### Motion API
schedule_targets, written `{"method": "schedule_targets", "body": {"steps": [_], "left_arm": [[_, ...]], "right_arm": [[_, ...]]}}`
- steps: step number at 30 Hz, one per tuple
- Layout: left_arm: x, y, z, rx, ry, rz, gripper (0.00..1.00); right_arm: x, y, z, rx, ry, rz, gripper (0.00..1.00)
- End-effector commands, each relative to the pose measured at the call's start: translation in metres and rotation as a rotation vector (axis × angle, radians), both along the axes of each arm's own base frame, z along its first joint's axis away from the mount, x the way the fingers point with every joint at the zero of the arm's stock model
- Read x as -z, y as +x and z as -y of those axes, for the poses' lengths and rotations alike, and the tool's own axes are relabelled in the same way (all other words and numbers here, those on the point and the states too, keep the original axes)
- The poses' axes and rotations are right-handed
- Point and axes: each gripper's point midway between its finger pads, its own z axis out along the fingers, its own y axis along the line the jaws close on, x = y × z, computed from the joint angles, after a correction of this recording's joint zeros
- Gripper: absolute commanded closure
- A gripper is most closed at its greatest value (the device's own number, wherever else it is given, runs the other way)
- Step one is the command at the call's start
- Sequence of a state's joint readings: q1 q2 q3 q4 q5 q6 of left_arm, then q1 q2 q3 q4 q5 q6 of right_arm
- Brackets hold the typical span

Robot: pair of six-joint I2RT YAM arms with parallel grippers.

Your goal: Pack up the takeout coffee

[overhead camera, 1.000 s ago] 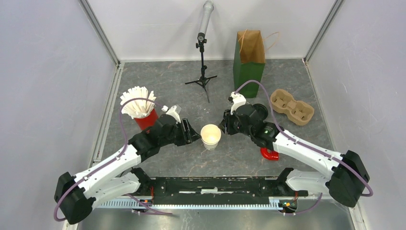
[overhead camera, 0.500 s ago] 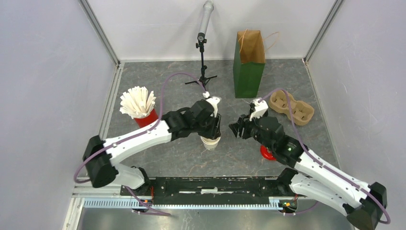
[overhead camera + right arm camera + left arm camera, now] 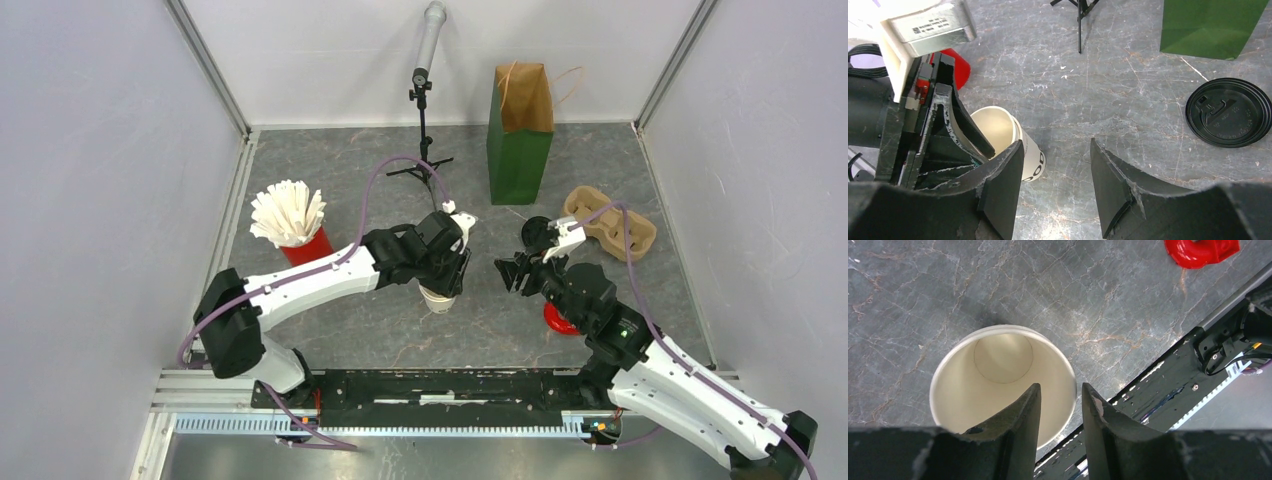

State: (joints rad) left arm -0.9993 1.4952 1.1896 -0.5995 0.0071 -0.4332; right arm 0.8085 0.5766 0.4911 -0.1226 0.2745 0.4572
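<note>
Swung in from 9 o'clock, the left gripper (image 3: 1060, 387) is now set half-open astride the rim of the lidless coffee cup (image 3: 998, 360) at the centre of the table (image 3: 330, 170). At its 3 o'clock the right gripper (image 3: 1055, 144) is held open, empty. The wall should be pinched gently.

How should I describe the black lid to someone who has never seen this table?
Find the tall green paper bag standing at the far side of the grey table. Just on its near side lies the black lid, flat on the surface. It is the only flat black disc; the cream cup is upright and open, the cardboard carrier is brown.
</note>
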Motion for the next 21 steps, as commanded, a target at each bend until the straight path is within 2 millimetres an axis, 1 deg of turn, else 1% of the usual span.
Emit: {"method": "schedule_targets", "body": {"steps": [1,4,7,8,9,12,14,18,19,21], "left_arm": [[0.0,0.002,0.01,0.071,0.007,0.022,0.58],[0.004,0.004,0.011,0.069,0.013,0.023,0.63],[0.002,0.007,0.012,0.061,0.011,0.038,0.72],[0.0,0.007,0.012,0.061,0.005,0.043,0.73],[-0.003,0.008,0.013,0.059,-0.005,0.047,0.72],[-0.009,0.007,0.016,0.064,-0.028,0.049,0.64],[-0.011,0.006,0.017,0.068,-0.036,0.046,0.63],[-0.015,0.005,0.017,0.072,-0.047,0.048,0.77],[-0.016,0.005,0.017,0.071,-0.049,0.05,0.79],[-0.018,0.006,0.016,0.065,-0.05,0.059,0.8]], "right_arm": [[-0.003,0.002,0.0,0.009,0.016,0.018,0.43],[-0.003,0.002,0.0,0.009,0.023,0.02,0.43],[0.0,0.002,-0.001,0.005,0.026,0.018,0.43],[0.001,0.002,-0.002,0.002,0.026,0.016,0.43],[0.004,0.002,-0.004,-0.005,0.027,0.011,0.43],[0.011,0.001,-0.006,-0.014,0.023,-0.006,0.43],[0.013,0.001,-0.008,-0.02,0.025,-0.012,0.43],[0.013,0.001,-0.01,-0.027,0.028,-0.013,0.44],[0.013,0.002,-0.011,-0.027,0.03,-0.013,0.43],[0.014,0.002,-0.012,-0.03,0.028,-0.014,0.43]]}}
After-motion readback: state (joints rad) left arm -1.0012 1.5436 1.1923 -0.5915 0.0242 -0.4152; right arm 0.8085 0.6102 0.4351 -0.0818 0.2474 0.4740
